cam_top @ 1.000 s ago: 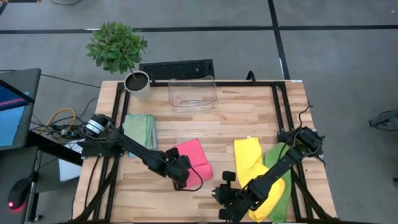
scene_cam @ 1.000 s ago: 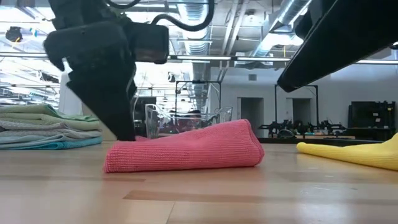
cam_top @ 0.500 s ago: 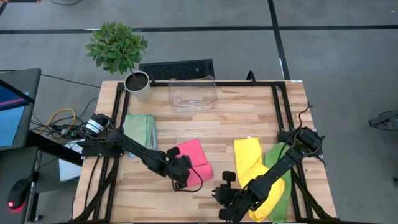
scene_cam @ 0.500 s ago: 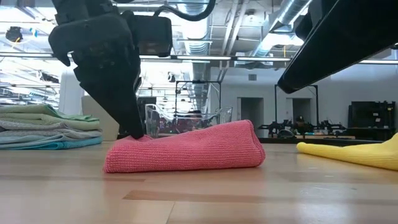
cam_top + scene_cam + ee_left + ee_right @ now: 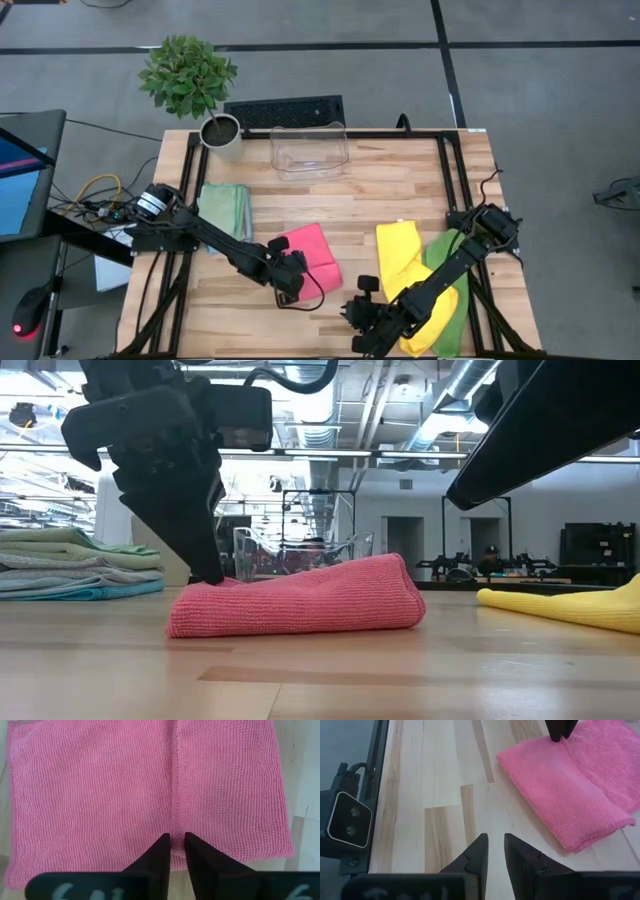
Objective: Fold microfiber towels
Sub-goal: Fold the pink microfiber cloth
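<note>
Left gripper (image 5: 173,851) presses its tips down on the near edge of the folded pink towel (image 5: 312,254), fingers nearly closed with only a slim gap and a bit of the towel pinched between them. That towel lies at the table's (image 5: 390,200) front centre. Right gripper (image 5: 493,851) hovers over bare wood just beside it, likewise almost shut but empty. A yellow towel (image 5: 400,255) and a green towel (image 5: 455,300) lie under the right arm; folded towels (image 5: 226,205) are stacked at the left, near a clear bin (image 5: 310,150)

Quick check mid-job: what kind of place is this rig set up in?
Likely an industrial lab or workshop: exposed ceiling ducts in the open hall behind, a wooden table on a black metal frame, grey concrete floor.
</note>
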